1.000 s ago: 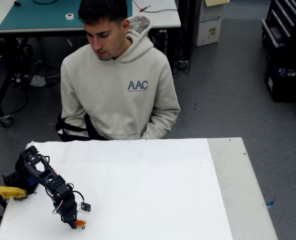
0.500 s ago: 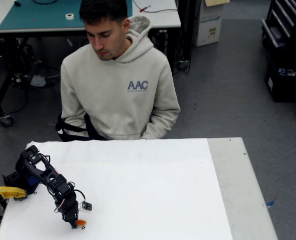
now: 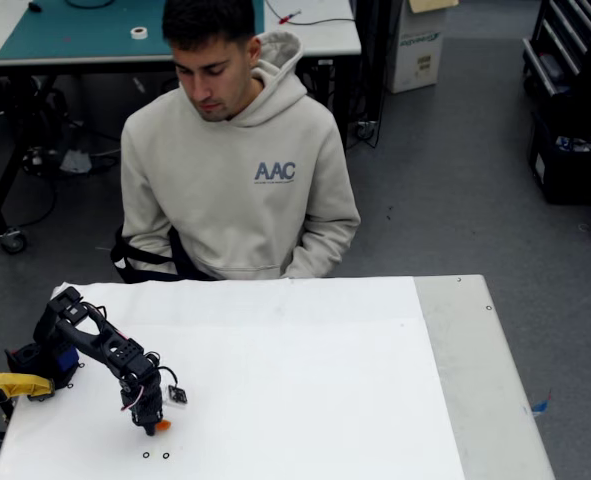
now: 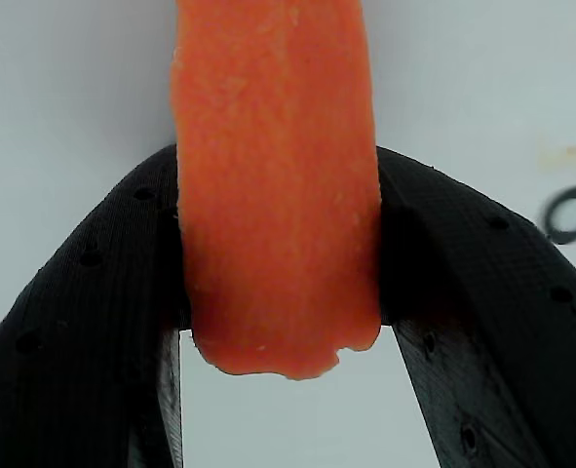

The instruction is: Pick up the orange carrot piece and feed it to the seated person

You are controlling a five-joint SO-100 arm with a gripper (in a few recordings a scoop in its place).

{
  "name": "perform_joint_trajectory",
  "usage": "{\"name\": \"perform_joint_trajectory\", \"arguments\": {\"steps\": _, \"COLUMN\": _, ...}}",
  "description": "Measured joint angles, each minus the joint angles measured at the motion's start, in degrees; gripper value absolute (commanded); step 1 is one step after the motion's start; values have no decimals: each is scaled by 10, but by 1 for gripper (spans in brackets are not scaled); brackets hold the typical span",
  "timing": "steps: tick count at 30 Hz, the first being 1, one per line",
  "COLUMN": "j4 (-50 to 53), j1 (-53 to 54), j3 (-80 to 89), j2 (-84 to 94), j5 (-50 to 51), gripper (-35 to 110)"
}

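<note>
The orange carrot piece (image 4: 278, 185) is clamped between the two black fingers (image 4: 93, 312) of my gripper (image 4: 280, 253) in the wrist view, sticking out past the tips. In the fixed view the gripper (image 3: 153, 425) hangs just above the white table (image 3: 305, 380) at its front left, with the carrot piece (image 3: 161, 425) showing as a small orange stub at its tip. The seated person (image 3: 237, 165) in a beige hoodie sits behind the far edge of the table, head bowed toward it.
A yellow clamp handle (image 3: 13, 385) sits at the table's left edge by the arm's base. Small black rings (image 3: 165, 456) mark the table below the gripper. A bare grey strip (image 3: 480, 370) runs along the table's right side.
The gripper has moved with the carrot piece slightly toward the person; the black rings on the table now lie uncovered below it.
</note>
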Motion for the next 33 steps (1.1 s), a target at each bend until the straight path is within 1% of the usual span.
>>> {"name": "perform_joint_trajectory", "arguments": {"steps": 5, "j4": 50, "j1": -39, "j3": 0, "j2": 0, "j5": 25, "gripper": -3}}
{"name": "perform_joint_trajectory", "arguments": {"steps": 10, "j4": 78, "j1": -96, "j3": 0, "j2": -1, "j5": 98, "gripper": -3}}
{"name": "perform_joint_trajectory", "arguments": {"steps": 18, "j4": 91, "j1": -243, "j3": 0, "j2": -1, "j5": 198, "gripper": -3}}
{"name": "perform_joint_trajectory", "arguments": {"steps": 25, "j4": 94, "j1": -386, "j3": 0, "j2": 3, "j5": 316, "gripper": -3}}
{"name": "perform_joint_trajectory", "arguments": {"steps": 33, "j4": 94, "j1": -533, "j3": -40, "j2": 122, "j5": 465, "gripper": -3}}
